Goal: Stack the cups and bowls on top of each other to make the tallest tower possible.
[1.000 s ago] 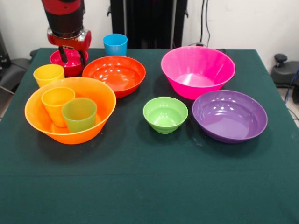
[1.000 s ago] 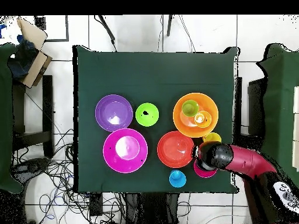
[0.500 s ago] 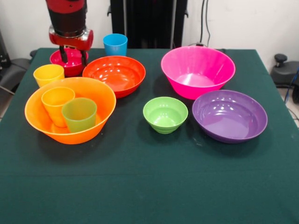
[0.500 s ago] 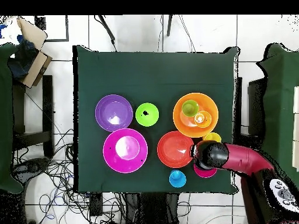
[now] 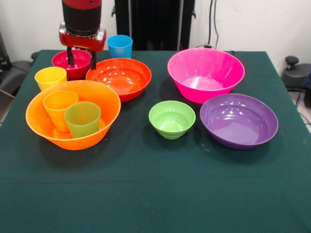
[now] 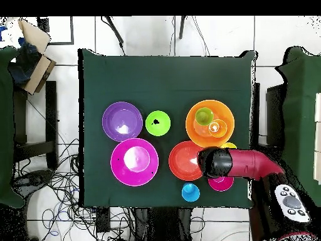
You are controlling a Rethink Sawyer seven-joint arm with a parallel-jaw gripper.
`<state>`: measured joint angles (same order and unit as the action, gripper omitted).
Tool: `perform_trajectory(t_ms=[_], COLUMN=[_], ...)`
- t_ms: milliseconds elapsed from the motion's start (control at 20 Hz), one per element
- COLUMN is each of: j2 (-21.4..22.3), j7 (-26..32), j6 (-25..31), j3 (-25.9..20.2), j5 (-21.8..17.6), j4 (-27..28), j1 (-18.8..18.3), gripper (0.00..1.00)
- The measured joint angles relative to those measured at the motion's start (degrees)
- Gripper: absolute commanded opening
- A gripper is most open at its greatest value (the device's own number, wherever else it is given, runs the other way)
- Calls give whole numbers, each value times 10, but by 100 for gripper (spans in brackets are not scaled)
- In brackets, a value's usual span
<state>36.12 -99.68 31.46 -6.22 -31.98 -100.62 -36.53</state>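
Plastic is what I am dealing with here — light, glossy, stiff-walled pieces that I judge will slide on one another and skate across the green cloth of the table if I nudge them sideways. My gripper hangs above the seam between the small crimson bowl and the wide red-orange bowl, its two dark fingers spread apart with nothing between them. The tower is barely begun: the large orange bowl sits at the table's edge with an orange cup and a green cup standing side by side inside it. A yellow cup stands just beside that bowl, a blue cup behind the red-orange one. Well apart lie the large pink bowl, the purple bowl and the small light green bowl. For any of these I would pinch the thin rim wall, one finger inside and one outside — the smooth taper offers no other purchase, and too light a squeeze would probably let it slip.
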Motion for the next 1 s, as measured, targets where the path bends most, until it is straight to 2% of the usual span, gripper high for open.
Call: perform_trajectory(t_ms=[500,1000], j2=[1,9], j7=[0,0], j6=[0,0], j3=[12,23], j5=[0,0], j4=[17,37], j1=[16,16], gripper=[100,100])
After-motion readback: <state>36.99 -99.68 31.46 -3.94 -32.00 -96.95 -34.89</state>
